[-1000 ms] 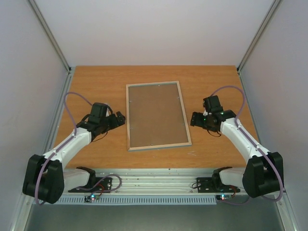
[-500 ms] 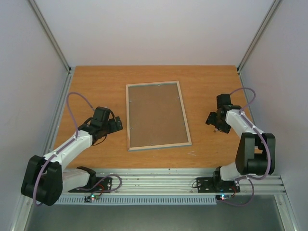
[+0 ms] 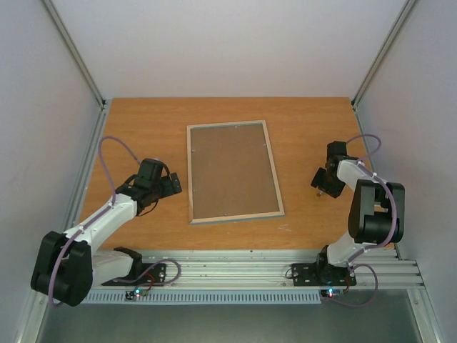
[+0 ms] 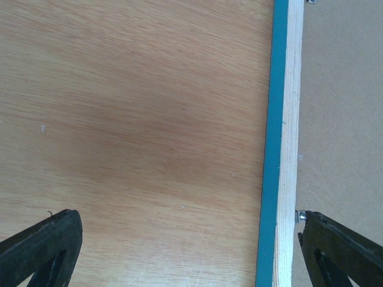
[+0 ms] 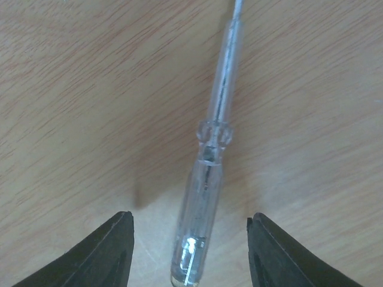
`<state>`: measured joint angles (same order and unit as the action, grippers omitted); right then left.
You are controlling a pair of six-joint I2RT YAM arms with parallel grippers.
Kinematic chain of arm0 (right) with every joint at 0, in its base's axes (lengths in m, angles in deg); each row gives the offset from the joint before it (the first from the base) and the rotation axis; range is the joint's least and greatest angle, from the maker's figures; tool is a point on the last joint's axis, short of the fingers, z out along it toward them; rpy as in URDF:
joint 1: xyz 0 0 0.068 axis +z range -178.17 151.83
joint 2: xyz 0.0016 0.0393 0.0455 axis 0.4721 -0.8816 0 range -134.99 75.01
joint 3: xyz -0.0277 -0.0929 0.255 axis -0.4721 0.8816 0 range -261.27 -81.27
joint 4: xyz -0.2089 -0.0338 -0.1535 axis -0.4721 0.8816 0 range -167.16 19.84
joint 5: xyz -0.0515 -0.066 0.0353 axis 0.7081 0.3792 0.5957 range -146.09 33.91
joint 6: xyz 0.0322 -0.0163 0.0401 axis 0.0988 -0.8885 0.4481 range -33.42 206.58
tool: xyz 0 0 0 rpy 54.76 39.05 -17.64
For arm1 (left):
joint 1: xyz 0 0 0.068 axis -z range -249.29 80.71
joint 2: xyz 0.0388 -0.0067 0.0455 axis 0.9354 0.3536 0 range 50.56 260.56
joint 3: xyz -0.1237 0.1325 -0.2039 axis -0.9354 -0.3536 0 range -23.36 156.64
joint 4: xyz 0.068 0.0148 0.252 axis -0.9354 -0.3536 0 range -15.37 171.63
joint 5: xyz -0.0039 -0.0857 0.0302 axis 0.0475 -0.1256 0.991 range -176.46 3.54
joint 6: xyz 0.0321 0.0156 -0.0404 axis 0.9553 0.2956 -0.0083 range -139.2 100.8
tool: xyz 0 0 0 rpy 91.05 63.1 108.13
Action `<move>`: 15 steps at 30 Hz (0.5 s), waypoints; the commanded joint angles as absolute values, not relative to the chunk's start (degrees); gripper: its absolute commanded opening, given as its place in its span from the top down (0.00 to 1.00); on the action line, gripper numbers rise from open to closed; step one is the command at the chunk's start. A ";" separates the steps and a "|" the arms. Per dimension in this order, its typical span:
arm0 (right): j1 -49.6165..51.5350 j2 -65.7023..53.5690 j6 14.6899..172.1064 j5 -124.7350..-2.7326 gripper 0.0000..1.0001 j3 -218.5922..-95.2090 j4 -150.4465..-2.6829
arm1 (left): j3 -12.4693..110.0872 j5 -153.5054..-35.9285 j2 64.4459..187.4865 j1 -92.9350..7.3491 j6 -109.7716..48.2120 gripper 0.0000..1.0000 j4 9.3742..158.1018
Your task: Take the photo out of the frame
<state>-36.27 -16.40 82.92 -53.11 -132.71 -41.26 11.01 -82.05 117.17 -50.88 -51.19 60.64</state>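
Only its wrist view shows a clear screwdriver within the closing right gripper.

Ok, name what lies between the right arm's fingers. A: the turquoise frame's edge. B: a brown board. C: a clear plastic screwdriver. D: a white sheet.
C: in the right wrist view a clear plastic screwdriver with a thin metal shaft lies on the wooden table between the right arm's black fingers, a gap on each side.
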 commanded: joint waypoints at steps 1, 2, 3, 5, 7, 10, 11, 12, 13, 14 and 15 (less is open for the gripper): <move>-36.67 -18.49 82.24 -54.57 0.48 -133.83 -42.66 | 10.32 -80.97 116.00 -50.75 -49.88 0.01 61.33; -36.69 -18.84 82.13 -54.41 0.49 -133.87 -42.68 | 10.33 -80.90 115.85 -50.71 -49.81 0.01 61.24; -36.69 -19.16 82.02 -54.29 0.51 -133.90 -42.66 | 10.37 -80.84 115.79 -50.72 -49.79 0.01 61.14; -36.78 -19.82 81.93 -53.85 0.54 -134.09 -42.41 | 10.46 -80.83 115.61 -50.73 -49.64 0.01 61.07; -36.78 -20.52 81.80 -53.68 0.55 -134.21 -42.09 | 10.47 -80.83 115.36 -50.70 -49.62 0.01 60.97; -36.78 -20.74 81.51 -53.28 0.59 -134.37 -41.92 | 10.34 -80.97 115.10 -50.67 -49.60 0.01 60.98; -36.78 -20.83 81.37 -53.20 0.60 -134.36 -41.92 | 10.37 -81.02 115.03 -50.72 -49.61 0.01 60.90; -36.78 -20.93 81.27 -53.19 0.61 -134.35 -41.85 | 10.40 -81.09 114.95 -50.74 -49.54 0.00 60.85; -36.78 -21.15 81.00 -53.19 0.63 -134.42 -41.71 | 10.32 -81.09 114.86 -50.69 -49.53 0.01 60.91; -36.78 -21.40 80.82 -53.02 0.64 -134.44 -41.55 | 10.44 -81.09 114.63 -50.70 -49.52 0.01 60.83; -36.78 -21.59 80.75 -52.80 0.64 -134.52 -41.36 | 10.40 -80.91 114.53 -50.74 -49.46 0.01 60.70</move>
<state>-36.46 -19.88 81.72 -53.42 -133.76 -42.00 11.01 -81.94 116.05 -50.88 -50.29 60.60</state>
